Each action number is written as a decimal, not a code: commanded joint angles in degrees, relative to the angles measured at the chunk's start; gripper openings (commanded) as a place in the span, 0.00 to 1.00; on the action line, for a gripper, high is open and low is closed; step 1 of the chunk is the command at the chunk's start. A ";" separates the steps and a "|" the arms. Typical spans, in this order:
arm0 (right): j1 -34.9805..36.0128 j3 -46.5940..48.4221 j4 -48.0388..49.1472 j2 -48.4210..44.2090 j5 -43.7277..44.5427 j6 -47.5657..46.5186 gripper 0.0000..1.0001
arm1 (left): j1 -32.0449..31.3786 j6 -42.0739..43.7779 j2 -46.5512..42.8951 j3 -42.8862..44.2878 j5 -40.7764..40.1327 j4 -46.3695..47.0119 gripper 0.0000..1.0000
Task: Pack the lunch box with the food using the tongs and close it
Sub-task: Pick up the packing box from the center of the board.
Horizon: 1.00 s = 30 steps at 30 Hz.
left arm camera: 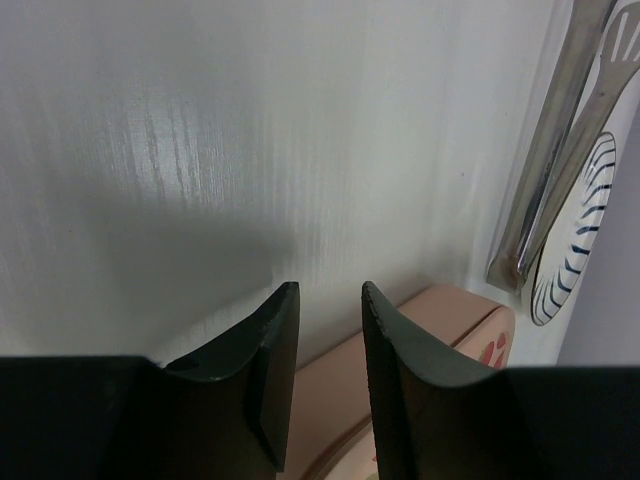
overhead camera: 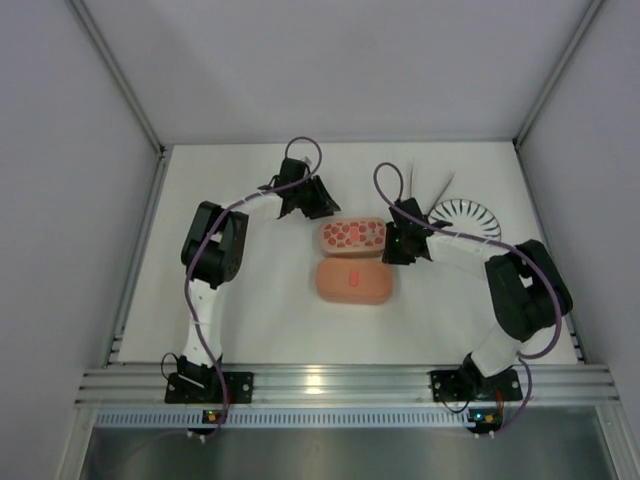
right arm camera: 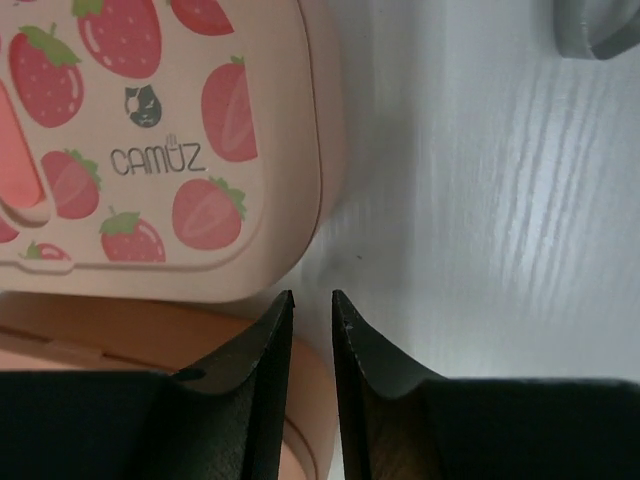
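Salmon-pink plastic made up the lunch box, which showed as two closed parts near the middle of the table (overhead camera: 250,300). One part carried a strawberry-printed lid (overhead camera: 352,235). The other, a plain part (overhead camera: 354,282), lay touching it on the side towards the near edge.

One round white plate with black radial stripes (overhead camera: 467,218) sat towards the right edge in the far half of the table. One pair of silvery metal tongs (left arm camera: 545,160) lay at the plate's rim on the side towards the far edge. Its two arms met at a joined end that pointed towards the lunch box.

Two grippers hung over the table. The left gripper (overhead camera: 312,205) was just beyond the strawberry-printed lid's far left end. Its fingers (left arm camera: 270,370) stood partly apart with nothing between them, and a pink corner of the box showed below.

The right gripper (overhead camera: 400,244) was at the right end of the two parts, where they met. Its fingers (right arm camera: 262,370) were parted by only a narrow slit and held nothing. In its wrist view the strawberry-printed lid filled the upper left and the plain part's edge ran beneath the left finger.
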 commanded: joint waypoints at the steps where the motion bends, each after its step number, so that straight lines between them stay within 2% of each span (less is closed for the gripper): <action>1: -0.79 2.24 6.39 4.30 -2.95 1.19 0.22 | 0.11 0.91 0.95 2.07 3.55 3.40 0.36; 16: -5.36 19.56 3.67 17.92 -4.00 0.22 0.24 | -0.24 1.09 3.23 2.86 4.25 2.52 0.36; 23: -8.61 27.64 3.67 24.16 -9.35 1.01 0.26 | -1.12 0.91 3.23 2.95 4.17 1.99 0.36; 27: -10.90 28.71 4.11 24.61 -12.79 1.54 0.27 | -1.73 0.74 2.53 1.72 3.82 1.99 0.36; 30: -11.86 25.38 5.16 21.63 -14.10 2.59 0.28 | -1.82 0.39 1.83 -0.03 3.73 2.78 0.36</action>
